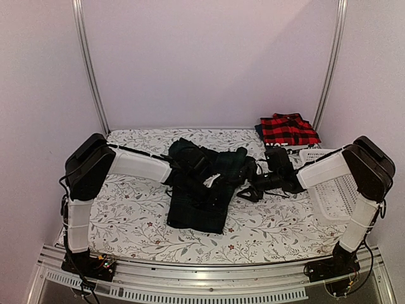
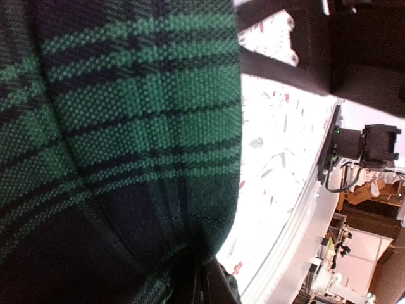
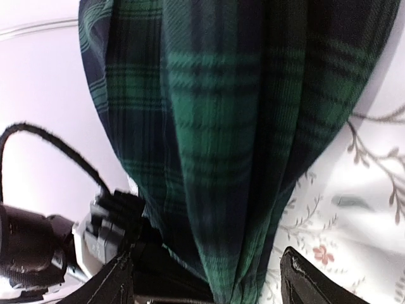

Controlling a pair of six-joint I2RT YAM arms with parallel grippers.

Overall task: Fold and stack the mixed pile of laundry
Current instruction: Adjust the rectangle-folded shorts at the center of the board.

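Observation:
The dark green-navy plaid garment (image 1: 197, 199) lies bunched in the middle of the table, with its upper part raised. My left gripper (image 1: 185, 162) is at its lower middle. In the left wrist view the plaid cloth (image 2: 126, 126) fills the left side of the frame and the gripper (image 2: 204, 286) is pinched shut on a fold of it. My right gripper (image 1: 251, 185) is at the garment's right edge. In the right wrist view its fingers (image 3: 310, 282) stand wide apart, with the plaid cloth (image 3: 221, 139) hanging between them. The red-and-black flannel shirt (image 1: 288, 130) lies folded at the back right, on a navy garment (image 1: 259, 130).
A white lattice basket (image 1: 338, 187) stands at the right, under the right arm. The floral table cloth (image 1: 130, 212) covers the table. A metal rail (image 1: 202, 278) runs along the near edge. Walls close the back and sides.

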